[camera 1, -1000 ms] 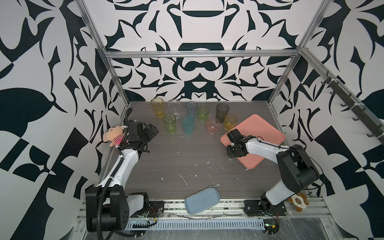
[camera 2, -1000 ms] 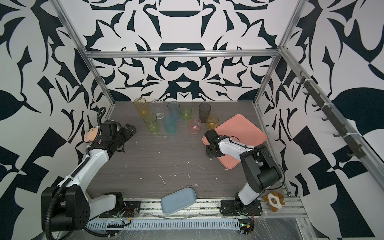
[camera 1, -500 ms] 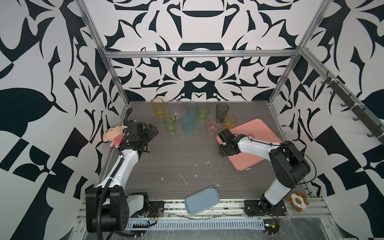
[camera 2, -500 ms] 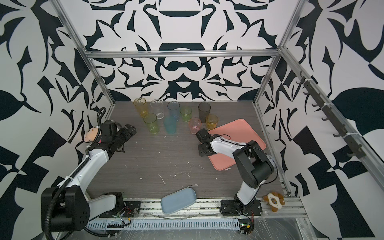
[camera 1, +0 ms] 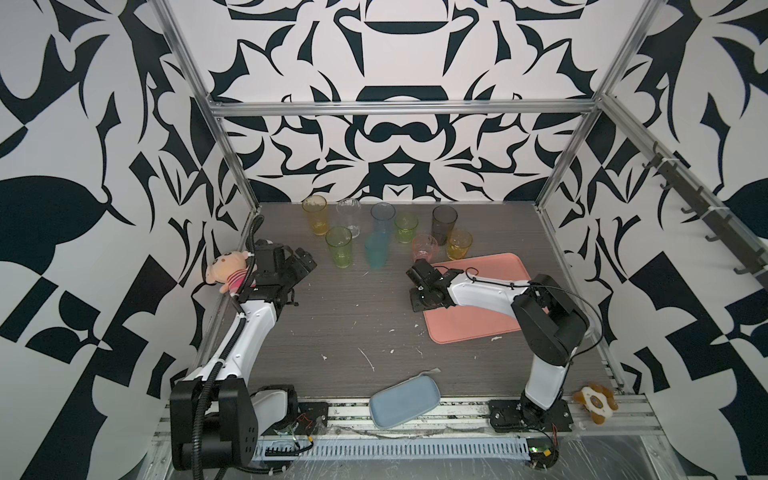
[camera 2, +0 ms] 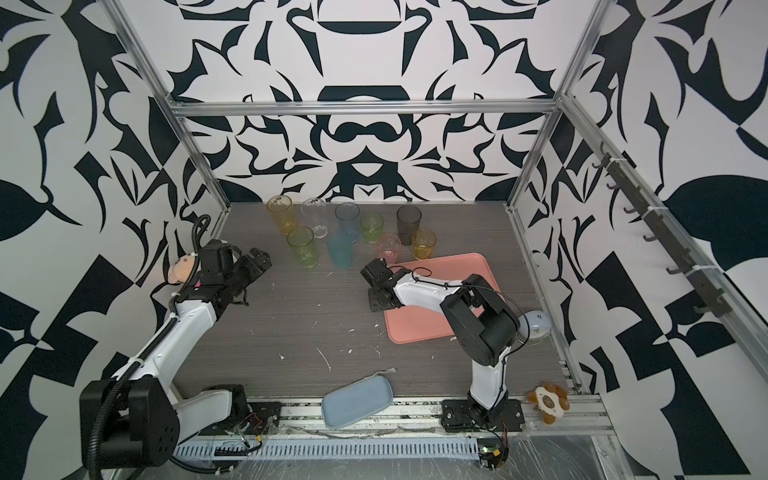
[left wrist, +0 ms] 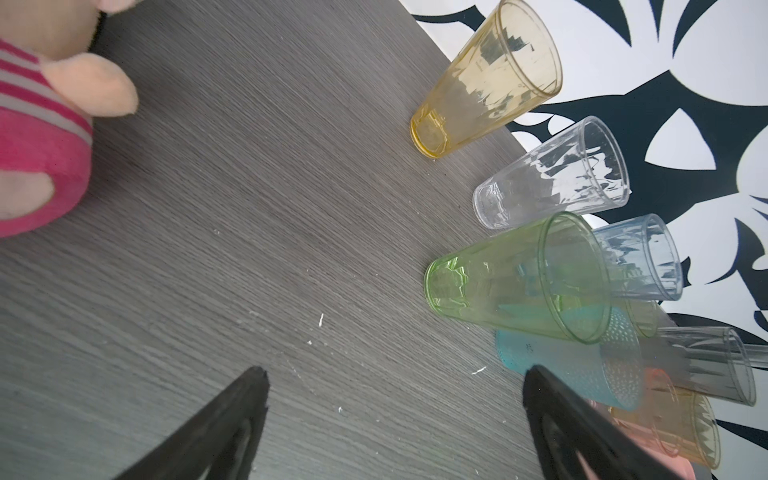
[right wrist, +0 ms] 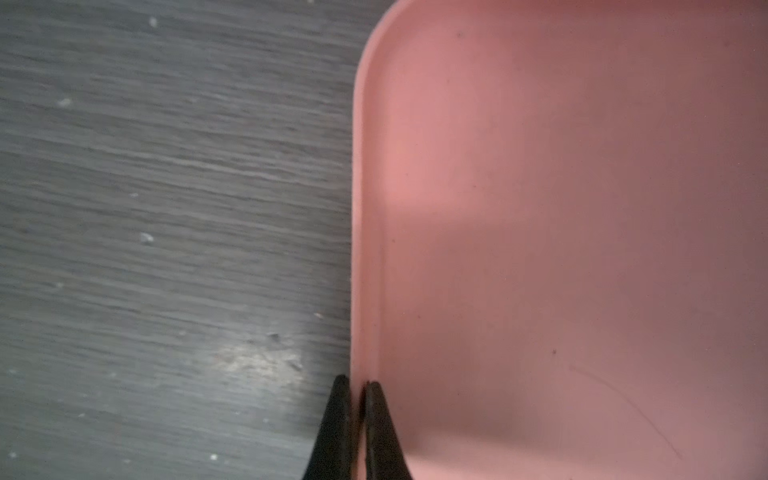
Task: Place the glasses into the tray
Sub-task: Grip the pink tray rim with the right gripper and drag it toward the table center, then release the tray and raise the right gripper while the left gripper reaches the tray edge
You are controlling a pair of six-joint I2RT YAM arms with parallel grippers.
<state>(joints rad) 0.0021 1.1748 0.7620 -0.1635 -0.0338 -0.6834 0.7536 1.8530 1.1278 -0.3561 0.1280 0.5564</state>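
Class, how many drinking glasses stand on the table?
9, all upright, none in the tray. Back row, left to right: yellow, clear, blue, short green, grey. Front row: tall green, teal, pink, amber. None looks hidden.

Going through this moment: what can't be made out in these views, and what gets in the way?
- Right gripper: in both top views its fingertips are hidden under its own body; only the right wrist view shows them pinching the tray rim.
- Short green glass: in the left wrist view mostly hidden behind the tall green glass.
- Plush toy: cut off by that view's edge.
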